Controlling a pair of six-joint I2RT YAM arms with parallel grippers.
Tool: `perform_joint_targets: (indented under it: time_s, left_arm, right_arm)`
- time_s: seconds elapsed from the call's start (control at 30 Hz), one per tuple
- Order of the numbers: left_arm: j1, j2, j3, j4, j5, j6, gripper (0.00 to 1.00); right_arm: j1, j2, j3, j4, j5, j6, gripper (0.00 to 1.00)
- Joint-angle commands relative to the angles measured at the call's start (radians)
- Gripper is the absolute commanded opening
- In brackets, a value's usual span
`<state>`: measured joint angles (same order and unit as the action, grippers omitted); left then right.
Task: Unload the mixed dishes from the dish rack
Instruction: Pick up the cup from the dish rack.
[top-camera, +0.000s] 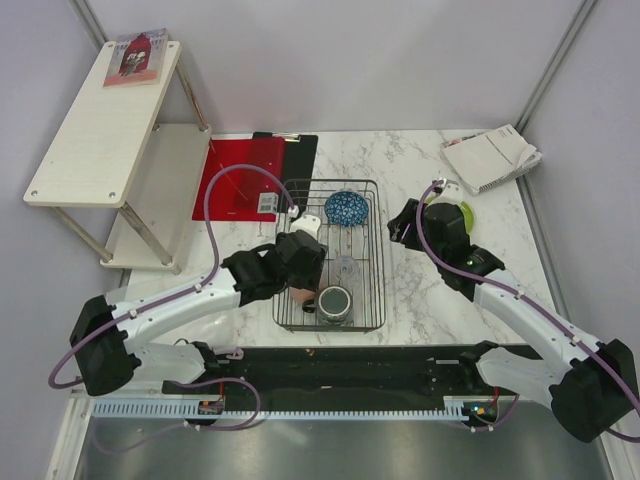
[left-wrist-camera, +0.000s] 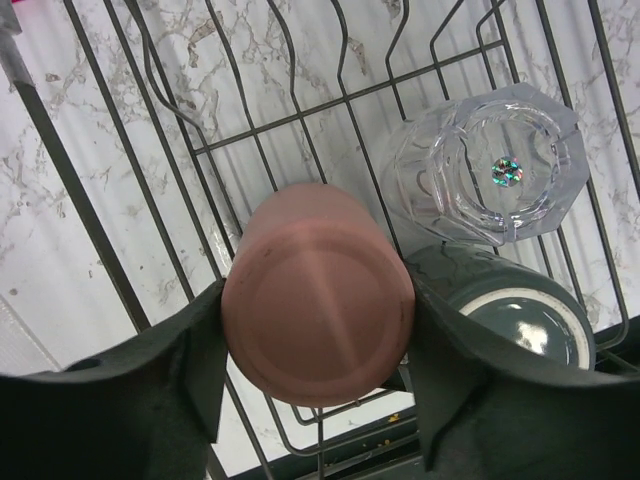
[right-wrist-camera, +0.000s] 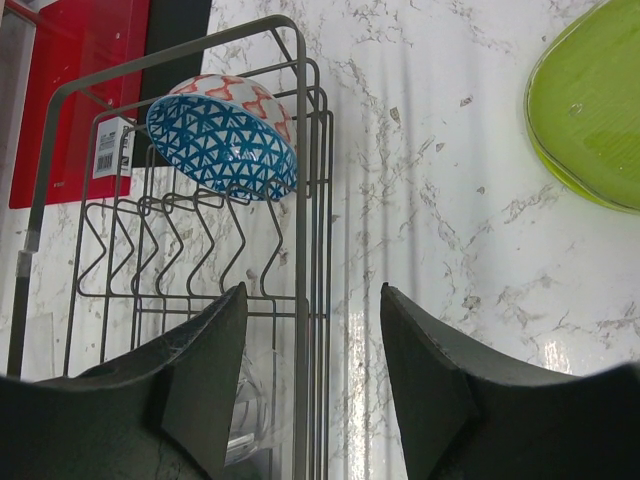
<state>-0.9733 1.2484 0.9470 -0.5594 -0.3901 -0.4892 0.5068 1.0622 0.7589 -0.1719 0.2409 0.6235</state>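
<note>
1. The table (top-camera: 420, 290), white marbled, carries the rack near its middle.
2. A pale shelf (top-camera: 100, 130) stands left of the rack, well apart from it, at the table's far left corner.
3. The rack (top-camera: 380, 270) is a black wire basket, long side running near to far.
4. A red clipboard (top-camera: 240, 180) lies flat just off the rack's far left corner.
5. The left gripper (left-wrist-camera: 315, 295) reaches in over the rack's near left part. Its jaws pinch the cup, one finger against each side.
6. The right gripper (right-wrist-camera: 312, 300) hangs over bare table just right of the rack's far half. Its jaws are spread with nothing between them.
7. A white booklet (top-camera: 490, 158) lies far right of the rack, by the table's back corner.
8. The plate (right-wrist-camera: 590, 110), lime green, lies flat on the table right of the rack, outside it and apart from it.
9. The bowl (right-wrist-camera: 222, 135), blue patterned, stands on edge at the rack's far end, leaning on the wires.
10. The mug (left-wrist-camera: 520, 325), dark grey, sits in the rack's near right corner.
11. The glass (left-wrist-camera: 490, 165), clear, sits inside the rack along its right side, between bowl and mug and just beside the mug.
12. The cup (left-wrist-camera: 318, 330), salmon pink, is inside the rack left of the mug and glass. Its flat base faces the left wrist camera.
</note>
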Motion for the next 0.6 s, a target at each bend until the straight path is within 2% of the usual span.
perform_joint_targets:
  time_s: [0.0, 0.17, 0.27, 0.4, 0.47, 0.57]
  left_arm:
    - [-0.008, -0.055, 0.012, 0.036, -0.044, -0.009, 0.57]
    - [-0.008, -0.122, 0.076, -0.019, -0.072, 0.037, 0.29]
    - [-0.007, -0.164, 0.14, -0.066, -0.099, 0.072, 0.24]
    - [-0.007, -0.237, 0.216, -0.083, -0.135, 0.107, 0.04]
    - [-0.005, -0.263, 0.248, -0.079, -0.138, 0.106, 0.02]
    - [0.022, -0.316, 0.24, -0.005, -0.041, 0.11, 0.02]
  right_arm:
    - [0.004, 0.002, 0.01, 0.038, -0.005, -0.002, 0.63]
    - [0.006, -0.001, 0.019, 0.037, -0.011, -0.002, 0.63]
    - [0.004, -0.016, 0.022, 0.035, -0.017, -0.002, 0.63]
    - [0.004, -0.036, 0.019, 0.049, -0.014, -0.016, 0.62]
    - [0.004, -0.039, 0.016, 0.057, -0.017, -0.011, 0.61]
    - [0.004, -0.041, 0.0, 0.09, -0.04, 0.033, 0.57]
